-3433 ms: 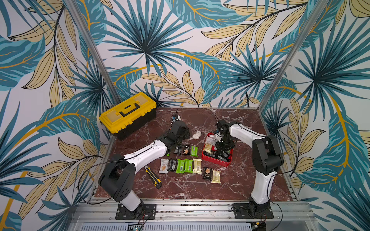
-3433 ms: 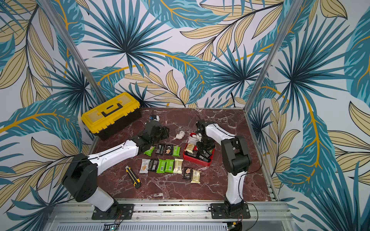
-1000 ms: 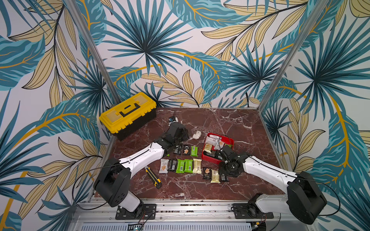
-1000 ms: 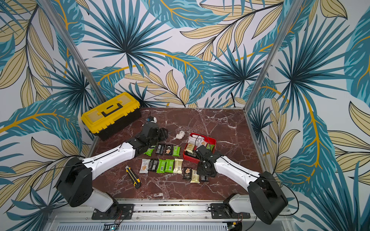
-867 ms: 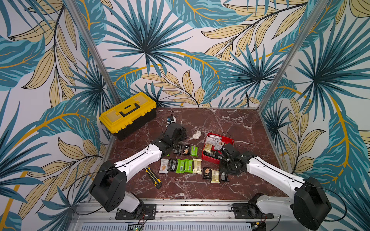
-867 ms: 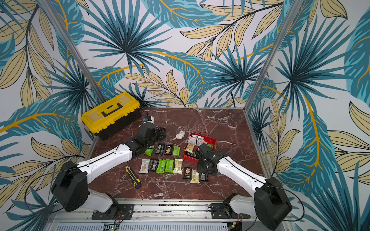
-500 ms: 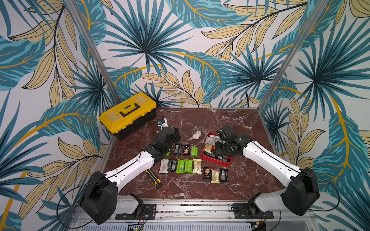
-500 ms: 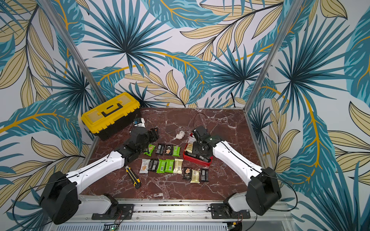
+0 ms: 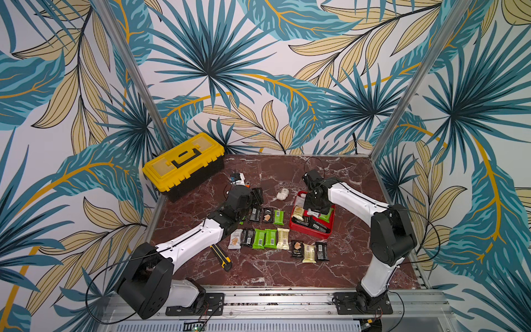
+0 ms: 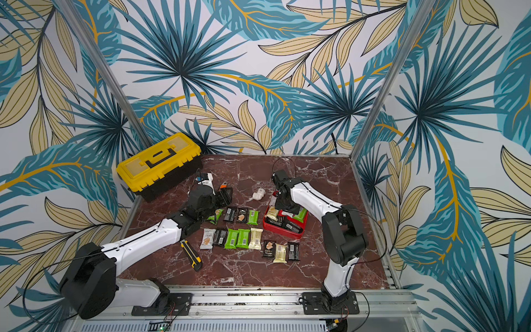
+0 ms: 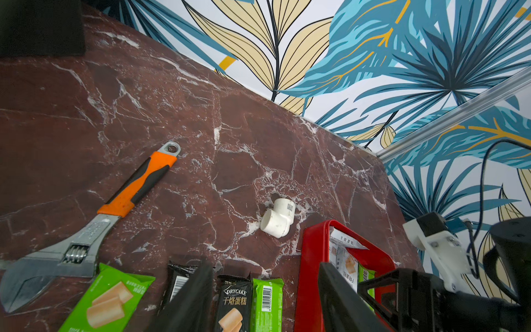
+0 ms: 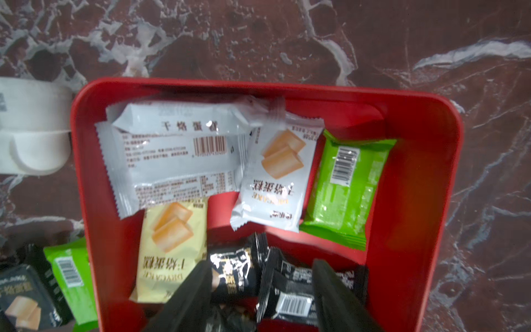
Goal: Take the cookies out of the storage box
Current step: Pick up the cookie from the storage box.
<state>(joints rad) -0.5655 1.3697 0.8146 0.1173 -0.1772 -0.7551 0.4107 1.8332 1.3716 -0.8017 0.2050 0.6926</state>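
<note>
The red storage box (image 9: 309, 232) (image 10: 283, 233) sits right of centre and holds several cookies: white (image 12: 178, 155), cream (image 12: 172, 238), green (image 12: 344, 184) and black (image 12: 235, 276) packets. More cookies (image 9: 264, 238) (image 10: 238, 238) lie in rows on the marble left of and in front of the box. My right gripper (image 9: 312, 204) (image 12: 261, 263) hangs open just above the black packets inside the box, holding nothing. My left gripper (image 9: 257, 196) (image 11: 265, 266) is open and empty, high over the far row of packets, left of the box.
A yellow toolbox (image 9: 184, 163) stands at the back left. An orange-handled wrench (image 11: 86, 230) and a white pipe elbow (image 9: 282, 195) (image 11: 277, 218) lie behind the packets. A yellow-black utility knife (image 9: 221, 255) lies under my left forearm.
My right gripper left a black packet at the right end of the front row and swung back over the storage box. My left gripper shifted slightly beside the far row.
</note>
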